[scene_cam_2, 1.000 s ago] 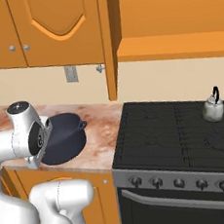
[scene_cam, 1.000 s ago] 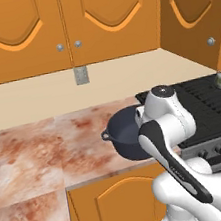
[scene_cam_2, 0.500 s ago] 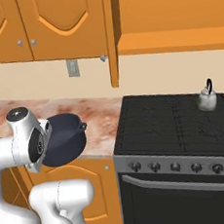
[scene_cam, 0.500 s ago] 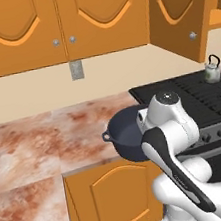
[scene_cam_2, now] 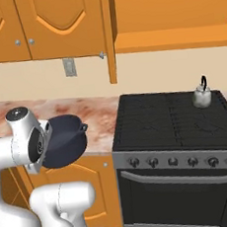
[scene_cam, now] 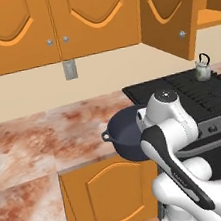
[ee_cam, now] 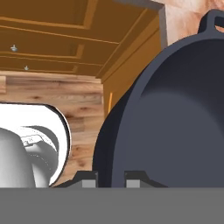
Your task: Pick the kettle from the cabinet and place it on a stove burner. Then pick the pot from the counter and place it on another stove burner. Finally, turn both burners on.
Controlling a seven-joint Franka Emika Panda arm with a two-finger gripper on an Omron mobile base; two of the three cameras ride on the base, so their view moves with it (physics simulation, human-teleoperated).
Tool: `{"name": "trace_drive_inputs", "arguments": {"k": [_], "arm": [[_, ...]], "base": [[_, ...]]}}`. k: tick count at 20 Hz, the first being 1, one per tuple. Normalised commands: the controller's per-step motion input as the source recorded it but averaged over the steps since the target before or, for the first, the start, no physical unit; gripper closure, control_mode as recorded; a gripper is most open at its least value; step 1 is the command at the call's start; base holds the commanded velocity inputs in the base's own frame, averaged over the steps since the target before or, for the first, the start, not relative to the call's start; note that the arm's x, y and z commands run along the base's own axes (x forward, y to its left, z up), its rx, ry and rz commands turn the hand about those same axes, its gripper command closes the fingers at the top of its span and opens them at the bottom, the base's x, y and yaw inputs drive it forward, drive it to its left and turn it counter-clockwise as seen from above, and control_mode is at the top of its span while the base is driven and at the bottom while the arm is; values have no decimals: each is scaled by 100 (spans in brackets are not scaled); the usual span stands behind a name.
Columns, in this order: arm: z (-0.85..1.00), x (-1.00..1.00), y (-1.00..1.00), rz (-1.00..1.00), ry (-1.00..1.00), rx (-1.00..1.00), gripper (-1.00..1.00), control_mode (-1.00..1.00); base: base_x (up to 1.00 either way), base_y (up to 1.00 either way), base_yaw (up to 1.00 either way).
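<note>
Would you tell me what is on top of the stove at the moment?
The kettle stands upright on a back burner of the stove. The other grates look bare. The pot is off it, held tilted over the counter edge by the gripper.

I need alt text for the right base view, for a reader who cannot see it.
A white robot arm holds a dark pot tilted at the counter edge, left of a black stove. A small kettle stands on the back right burner, under orange cabinets.
</note>
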Motion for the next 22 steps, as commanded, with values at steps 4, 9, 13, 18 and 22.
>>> {"name": "trace_drive_inputs", "arguments": {"k": [4,9,13,18,22], "arm": [[0,0,0,0,0,0,100,100],[0,0,0,0,0,0,100,100],[0,0,0,0,0,0,100,100],[0,0,0,0,0,0,100,100],[0,0,0,0,0,0,100,100]], "base": [[-25,-16,-13],[-15,-16,-15],[-3,-23,-14],[0,-34,-10],[0,-43,-7]]}}
